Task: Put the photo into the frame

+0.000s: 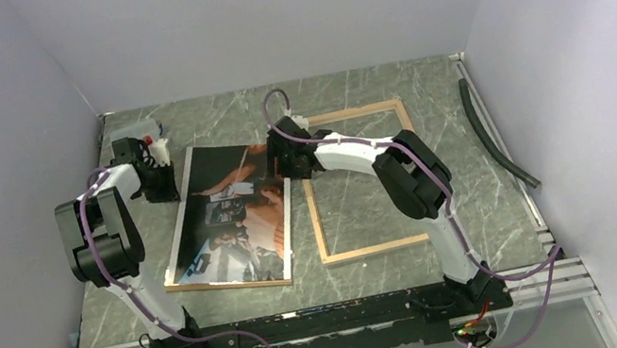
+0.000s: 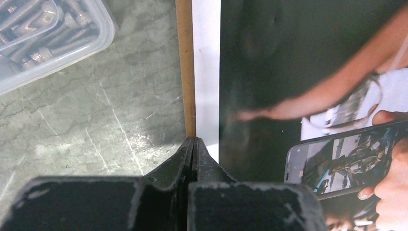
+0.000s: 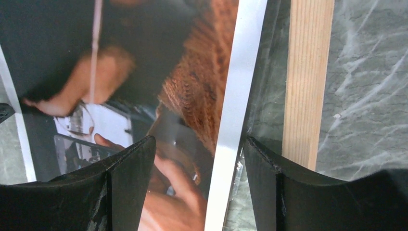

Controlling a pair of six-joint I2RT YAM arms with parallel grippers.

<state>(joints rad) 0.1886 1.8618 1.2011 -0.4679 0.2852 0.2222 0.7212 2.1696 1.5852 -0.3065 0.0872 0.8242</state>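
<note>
We see the photo [image 1: 231,216] lying picture side up on a brown backing board [image 1: 209,285], left of centre on the surface [image 1: 482,201]. The frame [image 1: 371,249] lies just beside it to the right, wood back up, with nothing inside it. The photo is not yet in the frame.

The 2 arms sit at the 2 long edges of the photo, which we read as a shared lift: a thin, floppy sheet this large sags or creases if it is raised from 1 point.

The left gripper [image 1: 161,183] is at the left edge. In its wrist view the jaws are closed, with the tips meeting at the line where the photo's white margin joins the strip of board [image 2: 185,72]. We cannot tell whether the paper is pinched between them. A clear plastic box of screws [image 2: 57,38] rests close by on that side.

The right gripper [image 1: 284,167] is at the right edge, in the gap between photo and frame. Its jaws are open and straddle the white margin, 1 finger over the print and 1 beside the frame's wooden rail [image 3: 308,72]. A shadow under that margin suggests the edge is slightly raised, which would let a finger slip beneath.

We judge the next need to be a firm pinch here. The risks are catching the board along with the paper, or bumping the rail.
</note>
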